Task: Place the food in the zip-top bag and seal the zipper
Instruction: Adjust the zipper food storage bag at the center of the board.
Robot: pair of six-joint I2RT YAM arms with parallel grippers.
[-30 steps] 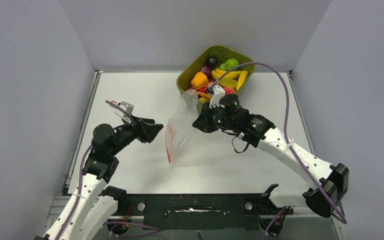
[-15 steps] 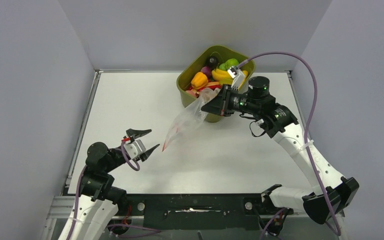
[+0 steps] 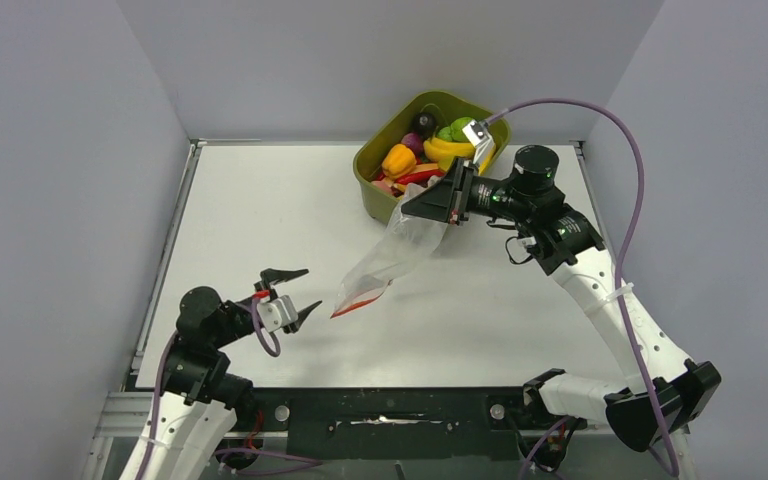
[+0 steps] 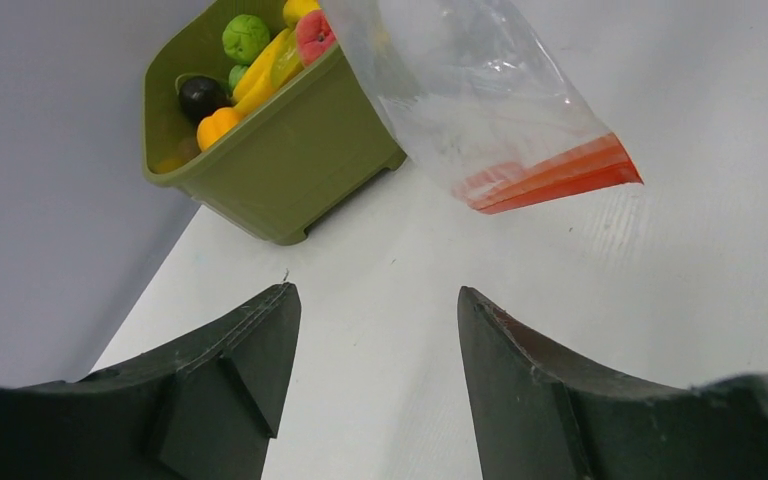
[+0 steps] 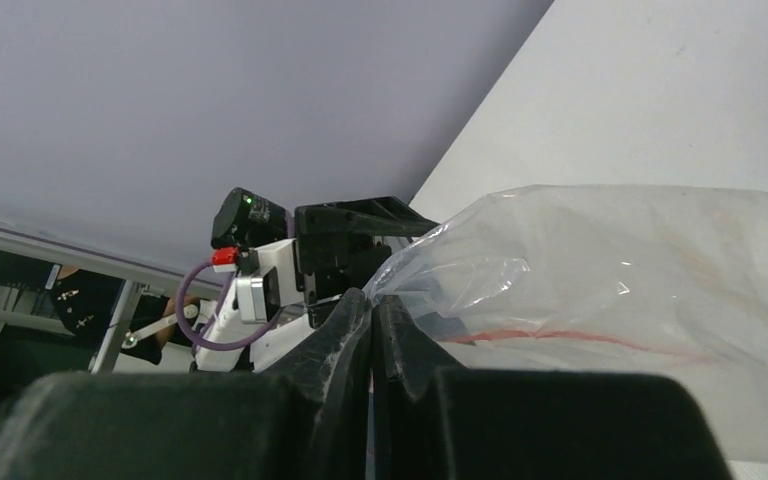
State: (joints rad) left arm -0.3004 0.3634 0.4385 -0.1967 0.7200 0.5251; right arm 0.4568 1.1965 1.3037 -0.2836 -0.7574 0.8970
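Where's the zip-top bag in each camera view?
Top external: zip-top bag near centre, slanting down-left.
Left wrist: upper middle, beside the green tub.
Right wrist: fills the right side.
Shared landmark: the bag's orange-red zipper.

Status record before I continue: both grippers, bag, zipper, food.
left gripper: open, empty, raised over the table, pointing toward the bag
right gripper: shut on the zip-top bag at the end opposite the zipper, raised beside the green tub
bag: hangs slanted, no food visible inside
zipper: lowest end, nearest the left gripper; open or sealed unclear
food: in the green tub
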